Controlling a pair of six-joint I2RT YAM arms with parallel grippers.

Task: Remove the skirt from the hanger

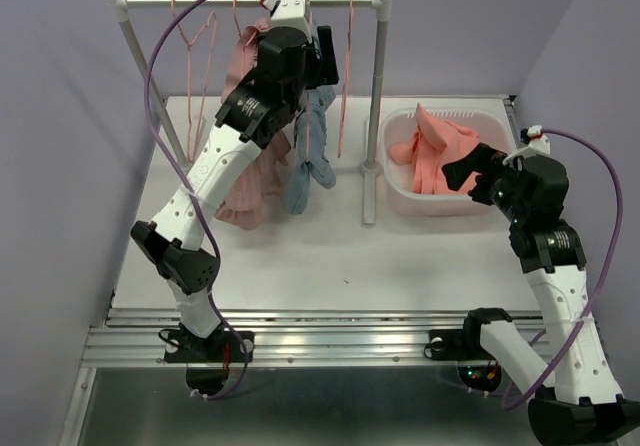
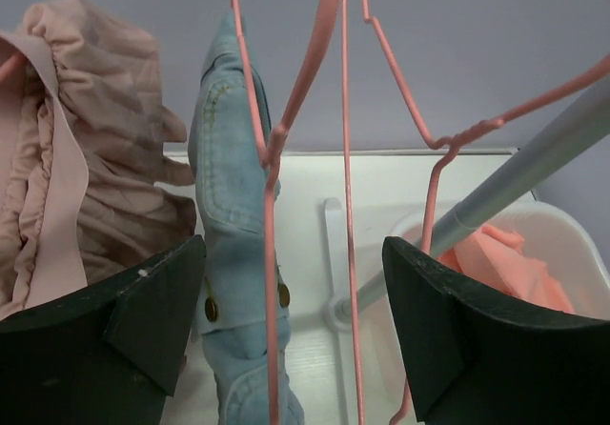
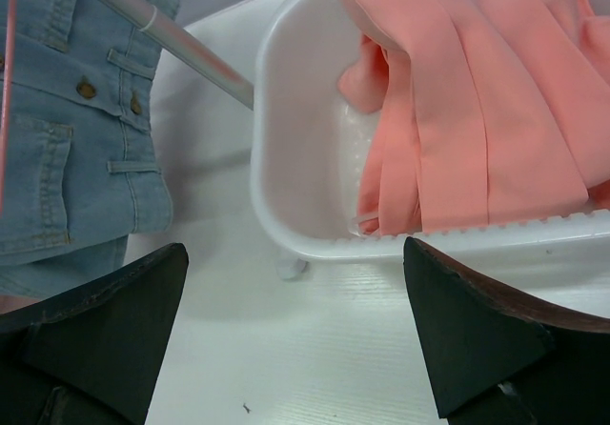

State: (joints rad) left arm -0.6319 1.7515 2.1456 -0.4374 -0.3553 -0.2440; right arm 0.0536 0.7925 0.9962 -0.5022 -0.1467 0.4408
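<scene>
in the top view the left arm hides most of the skirt point(image 1: 243, 204), but the hook of its hanger can be made out. the skirt hangs from the rail point(image 1: 150, 0) over the worktop's point(image 1: 330, 256) far left. it is just left of the left end effector point(image 2: 291, 253), whose jaws stand apart, with a denim garment point(image 2: 229, 187) seen in the gap. the left arm stretches up, elbow bent. the right end effector point(image 3: 294, 249), jaws apart, hovers beside the basket point(image 3: 286, 139).

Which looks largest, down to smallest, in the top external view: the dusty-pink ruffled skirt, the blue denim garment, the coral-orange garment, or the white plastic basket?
1. white plastic basket
2. dusty-pink ruffled skirt, partly hidden, so it may rival the basket
3. blue denim garment and coral-orange garment: about alike, not ranked
</scene>
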